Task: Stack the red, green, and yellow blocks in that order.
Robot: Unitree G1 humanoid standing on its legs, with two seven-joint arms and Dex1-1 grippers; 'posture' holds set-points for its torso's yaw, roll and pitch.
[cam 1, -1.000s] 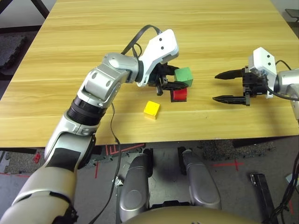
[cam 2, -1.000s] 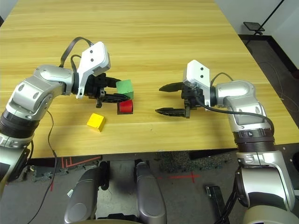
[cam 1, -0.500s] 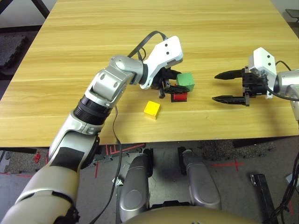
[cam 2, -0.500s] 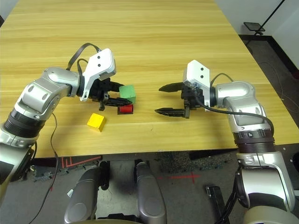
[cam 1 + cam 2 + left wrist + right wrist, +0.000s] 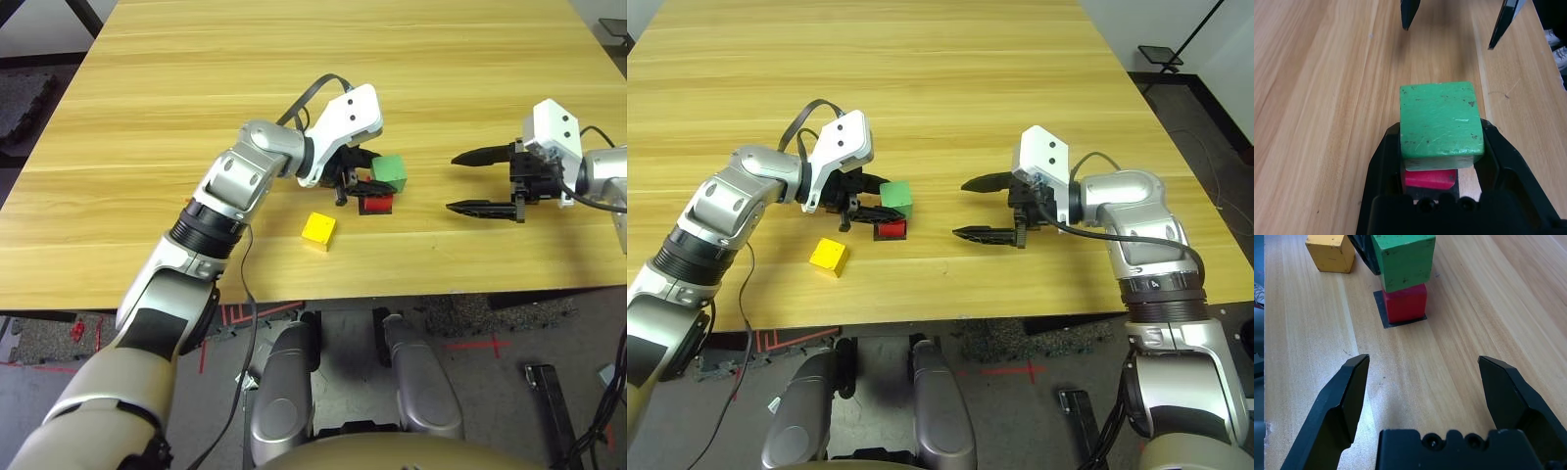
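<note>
On the wooden table (image 5: 196, 78) in front of me, everything that matters sits close to the near edge, between my two arms. My left arm reaches across toward the middle, and its left gripper (image 5: 364, 185) is clamped shut on the green block (image 5: 389, 171), fingers pinching its sides; I read that as the grip needed to guide it down squarely. From the right wrist camera the green block (image 5: 1402, 259) sits on top of the red block (image 5: 1405, 302), overhanging a little toward the right gripper's side rather than flush, so I judge the placing step is in hand but not yet released. The red block stands on a flat black square patch (image 5: 1382, 311), which looks to mark the base spot for the stack. My right gripper (image 5: 480, 181) waits off to the right, well apart from the stack, its jaws spread wide with nothing between them, likely parked so it stays out of the way. The yellow block (image 5: 318, 229) lies alone on the table, nearer me and to the left of the stack, untouched; it goes on last, so it can wait.
</note>
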